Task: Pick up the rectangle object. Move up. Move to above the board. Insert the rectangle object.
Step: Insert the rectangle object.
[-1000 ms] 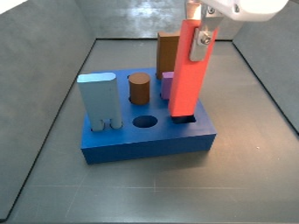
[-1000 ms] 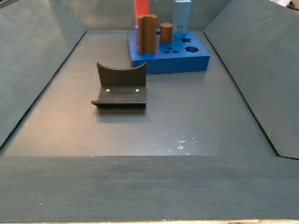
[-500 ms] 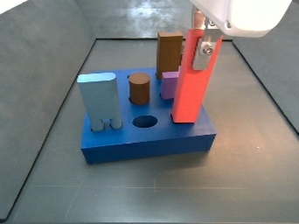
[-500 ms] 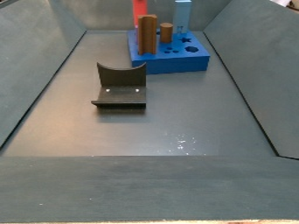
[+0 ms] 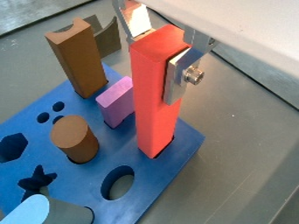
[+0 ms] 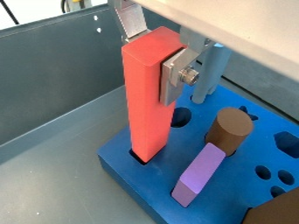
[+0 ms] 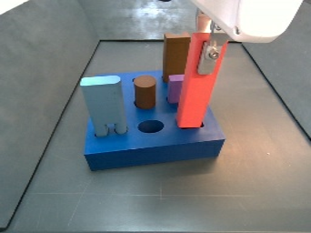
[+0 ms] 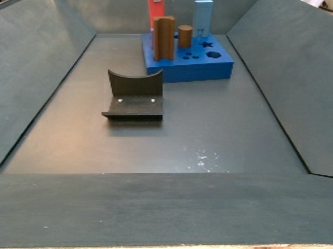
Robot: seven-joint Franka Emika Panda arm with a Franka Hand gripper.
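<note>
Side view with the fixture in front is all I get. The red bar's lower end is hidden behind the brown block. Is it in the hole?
Observer: Yes. In both wrist views the bar has its lower end inside the square hole at a corner of the board.
Operator: Jaws open?
Observer: No. The gripper is at the bar's upper end, with the fingers flat against its sides.
Operator: Bar straight?
Observer: In a side view it stands upright, next to the purple block.

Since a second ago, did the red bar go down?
Yes. In a side view the red-orange bar, held by the gripper, has sunk lower against the blue board; its bottom end now sits in the board's hole.
</note>
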